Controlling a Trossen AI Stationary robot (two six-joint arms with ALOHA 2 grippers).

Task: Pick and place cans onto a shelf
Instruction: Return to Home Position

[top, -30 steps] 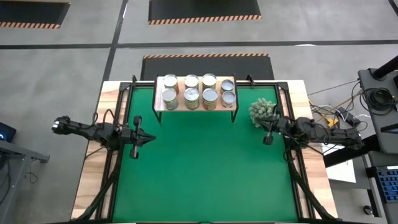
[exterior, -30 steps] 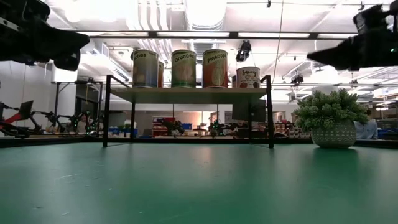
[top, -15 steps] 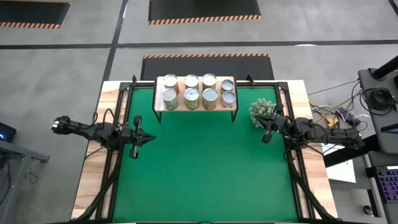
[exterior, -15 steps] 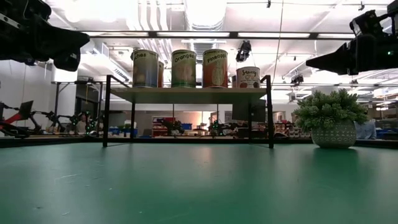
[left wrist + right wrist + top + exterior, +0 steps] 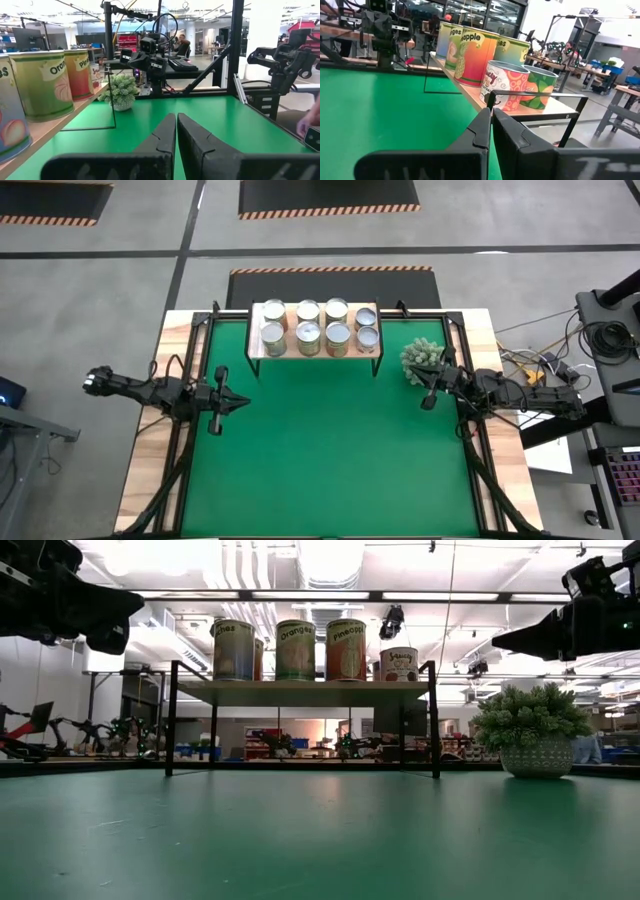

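Several cans [image 5: 322, 326] stand upright in two rows on the shelf [image 5: 254, 332], a wood top on thin black legs at the far middle of the green mat. In the low view the cans [image 5: 296, 650] sit on the shelf's plank [image 5: 300, 690]. My left gripper [image 5: 246, 401] hovers level over the mat's left side, shut and empty; it also shows in its own wrist view [image 5: 176, 118]. My right gripper [image 5: 414, 377] hovers over the mat's right side beside the plant, shut and empty, its fingers [image 5: 485, 120] pointing toward the shelf's right end.
A spiky pale-green potted plant [image 5: 421, 358] stands on the mat right of the shelf, just under my right gripper [image 5: 497, 643]. The green mat [image 5: 330, 450] lies bare in the middle and near part. Black frame rails run along the mat's left and right edges.
My right gripper has turned a little toward the far edge and the shelf and its tip has dipped slightly; it stays shut. The cans and the shelf have kept their places.
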